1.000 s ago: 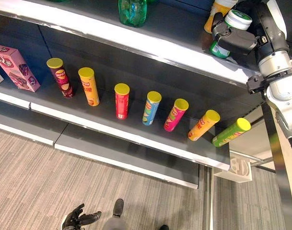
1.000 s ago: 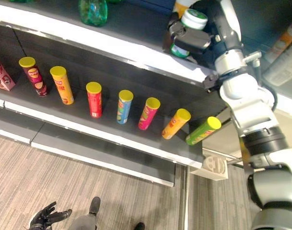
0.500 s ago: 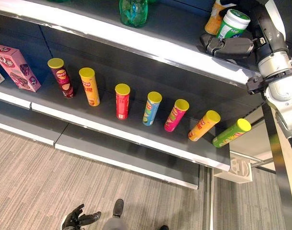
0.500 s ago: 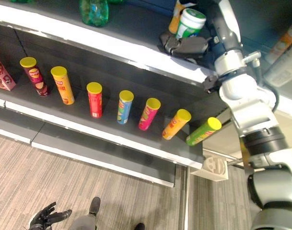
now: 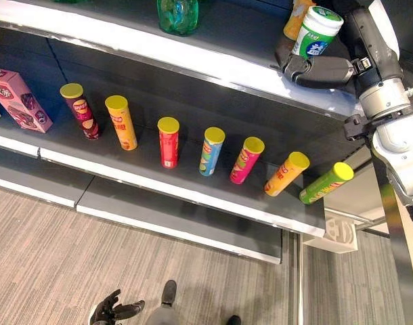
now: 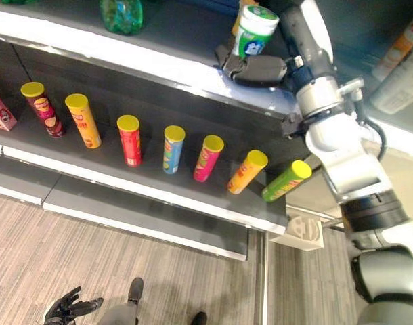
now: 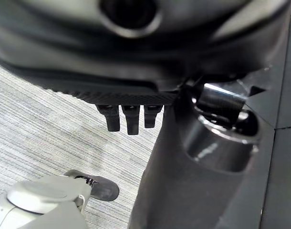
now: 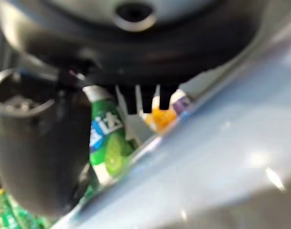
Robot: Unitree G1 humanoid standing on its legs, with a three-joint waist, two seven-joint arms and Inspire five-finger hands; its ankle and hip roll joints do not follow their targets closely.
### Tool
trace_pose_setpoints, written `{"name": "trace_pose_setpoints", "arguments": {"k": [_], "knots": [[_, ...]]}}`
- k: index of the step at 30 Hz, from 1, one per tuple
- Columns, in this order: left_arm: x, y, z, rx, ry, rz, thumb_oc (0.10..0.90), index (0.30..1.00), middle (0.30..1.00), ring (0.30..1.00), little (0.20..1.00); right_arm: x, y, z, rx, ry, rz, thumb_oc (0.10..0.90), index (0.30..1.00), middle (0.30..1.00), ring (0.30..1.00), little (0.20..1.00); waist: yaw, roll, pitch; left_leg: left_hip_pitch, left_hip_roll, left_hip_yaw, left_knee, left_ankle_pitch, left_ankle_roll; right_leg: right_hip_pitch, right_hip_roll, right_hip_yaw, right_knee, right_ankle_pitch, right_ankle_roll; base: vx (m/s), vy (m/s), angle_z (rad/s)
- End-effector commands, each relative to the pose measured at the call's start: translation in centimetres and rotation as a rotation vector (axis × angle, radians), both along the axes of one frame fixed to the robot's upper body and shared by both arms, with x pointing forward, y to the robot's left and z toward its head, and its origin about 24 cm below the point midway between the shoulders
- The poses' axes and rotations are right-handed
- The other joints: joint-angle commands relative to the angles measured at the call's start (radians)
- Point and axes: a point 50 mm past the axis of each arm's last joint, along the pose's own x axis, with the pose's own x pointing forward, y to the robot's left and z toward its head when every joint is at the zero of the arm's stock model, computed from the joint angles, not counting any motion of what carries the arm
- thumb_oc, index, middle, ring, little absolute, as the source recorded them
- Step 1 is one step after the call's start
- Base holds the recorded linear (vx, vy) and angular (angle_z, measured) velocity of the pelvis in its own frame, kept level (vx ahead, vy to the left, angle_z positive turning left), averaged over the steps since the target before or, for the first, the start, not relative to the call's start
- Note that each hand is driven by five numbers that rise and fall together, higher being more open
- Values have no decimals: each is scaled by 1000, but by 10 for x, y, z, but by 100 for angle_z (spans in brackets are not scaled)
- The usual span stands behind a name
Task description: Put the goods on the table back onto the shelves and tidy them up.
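A green-and-white jar (image 5: pixel 316 30) with a green lid stands upright on the upper shelf (image 5: pixel 193 64), near its right end and next to an orange bottle (image 5: pixel 294 17). My right hand (image 5: pixel 315 68) lies open just in front of the jar's base, over the shelf's front edge, with its fingers straight and nothing in them. The right wrist view shows the jar (image 8: pixel 105 143) past the straight fingers (image 8: pixel 145 98). My left hand (image 5: pixel 112 313) hangs low above the carpet, its fingers relaxed and empty.
Several chip tubes (image 5: pixel 168 142) stand in a row along the middle shelf, with a pink box (image 5: pixel 13 98) at its left end. A green bottle (image 5: pixel 177 15) stands further left on the upper shelf. A white stand (image 5: pixel 340 233) sits on the floor by the shelf's right end.
My right hand let go of the green-and-white jar and opened; the jar now stands alone on the upper shelf. The whole picture has shifted slightly.
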Motion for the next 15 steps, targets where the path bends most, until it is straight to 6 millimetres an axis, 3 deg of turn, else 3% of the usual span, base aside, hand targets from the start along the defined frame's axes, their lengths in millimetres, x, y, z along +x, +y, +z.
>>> {"name": "trace_pose_setpoints", "arguments": {"k": [1, 11, 15], "knots": [[13, 8, 9, 66, -49, -53, 800, 900, 900, 900, 900, -19, 6, 44, 6, -251, 16, 800, 900, 900, 900, 900, 30, 3, -39, 78, 15, 13, 9, -186, -3, -7, -85, 1, 60, 39, 88, 0, 0, 0], [17, 8, 10, 92, -43, -85, 800, 900, 900, 900, 900, -9, -15, 63, -18, -354, -244, 800, 900, 900, 900, 900, 42, 6, -42, 85, 12, 5, 11, -188, 1, -2, -86, -1, 61, 32, 85, 0, 0, 0], [20, 7, 11, 93, -50, -92, 800, 900, 900, 900, 900, -10, -12, 68, 2, -388, -247, 800, 900, 900, 900, 900, 43, 10, -43, 86, 11, 3, 10, -189, 2, 1, -85, 1, 60, 33, 85, 0, 0, 0]]}}
